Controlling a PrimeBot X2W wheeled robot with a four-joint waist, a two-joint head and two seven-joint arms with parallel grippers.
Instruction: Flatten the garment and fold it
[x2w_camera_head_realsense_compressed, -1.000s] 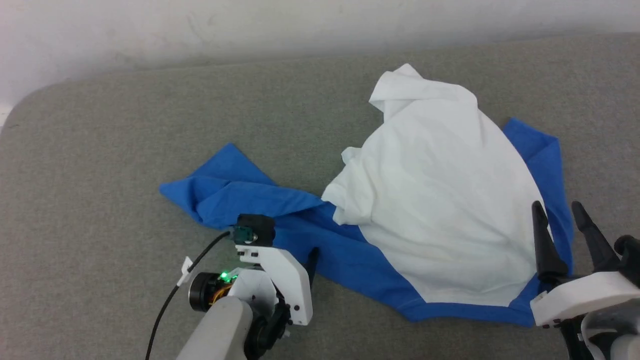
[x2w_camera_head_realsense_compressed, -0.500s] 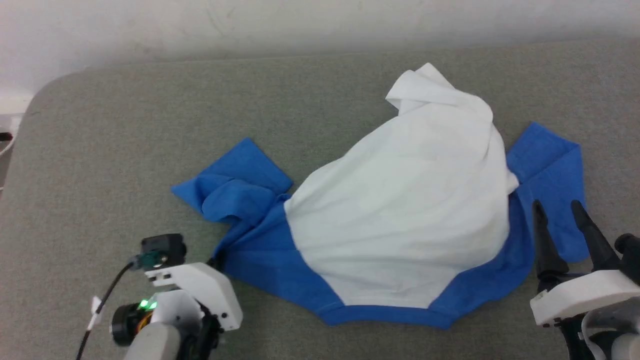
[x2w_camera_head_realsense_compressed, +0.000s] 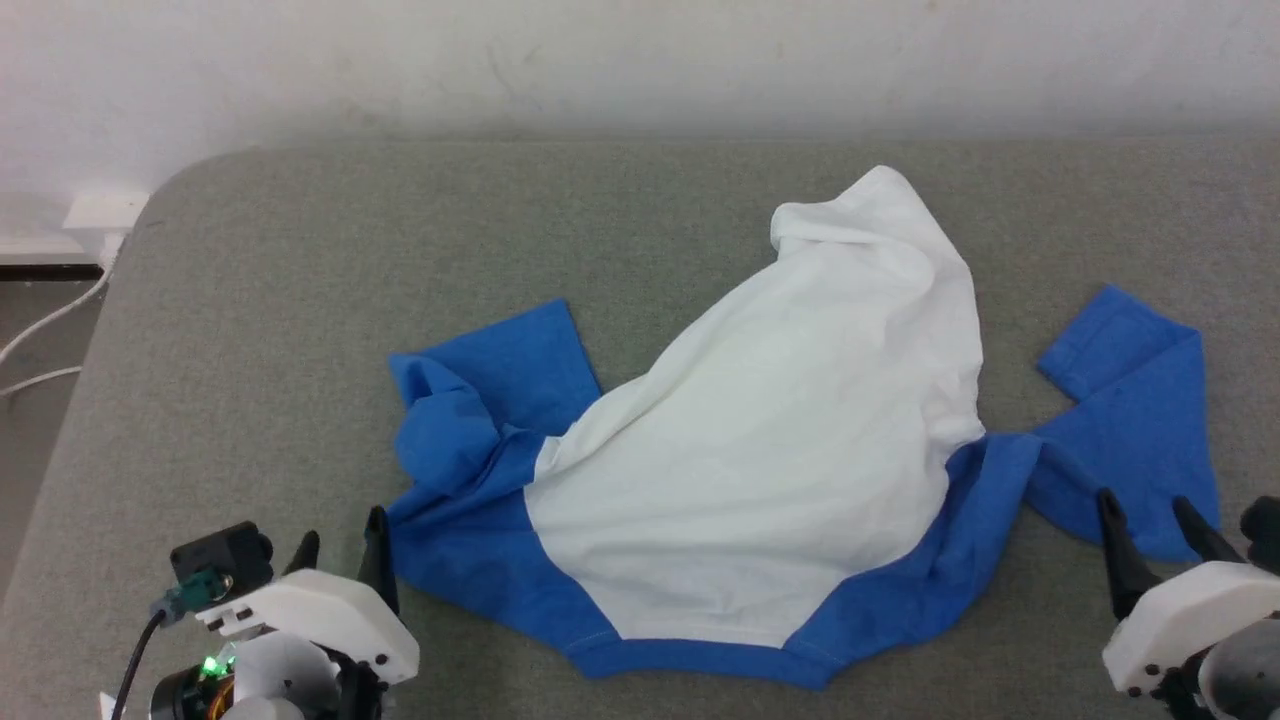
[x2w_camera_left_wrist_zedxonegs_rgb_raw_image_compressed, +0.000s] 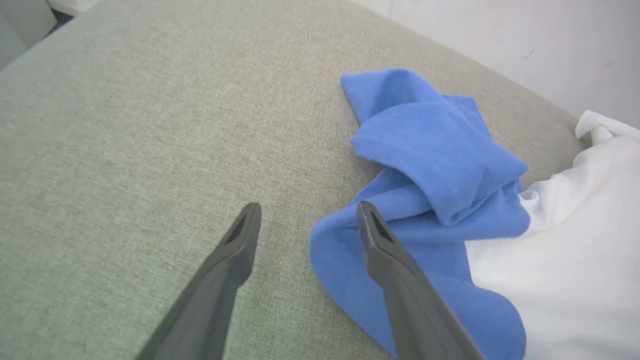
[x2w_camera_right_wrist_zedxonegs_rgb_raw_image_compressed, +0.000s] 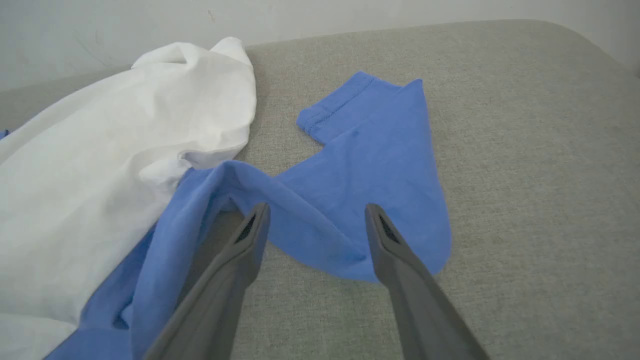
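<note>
Left gripper (x2w_camera_head_realsense_compressed: 342, 530) stands open and empty at the near left of the grey cushion (x2w_camera_head_realsense_compressed: 300, 300). Its right finger is at the blue shoulder edge of the garment (x2w_camera_head_realsense_compressed: 760, 480) and its other finger is over bare fabric; the wrist view does not settle whether it touches the cloth. Right gripper (x2w_camera_head_realsense_compressed: 1143, 500) is likewise spread and holding nothing at the near right, its tips at the near edge of the right sleeve (x2w_camera_head_realsense_compressed: 1130, 420).

The garment lies across the middle of the cushion with its neck trim (x2w_camera_head_realsense_compressed: 700, 662) on the near side and its long spread running left to right, sleeve to sleeve. The white body (x2w_camera_head_realsense_compressed: 800, 430) is heaped and leans towards the far right, its hem bunched at the far end. The right sleeve lies fairly flat and open. The left sleeve (x2w_camera_head_realsense_compressed: 470, 400) is doubled over on itself in a lump.

That lump sits just beyond the left gripper, slightly to its right, so the left arm is much the nearer one for it. Flattening probably turns on a short reach away from the robot to catch the folded-over sleeve and draw it out to the left
</note>
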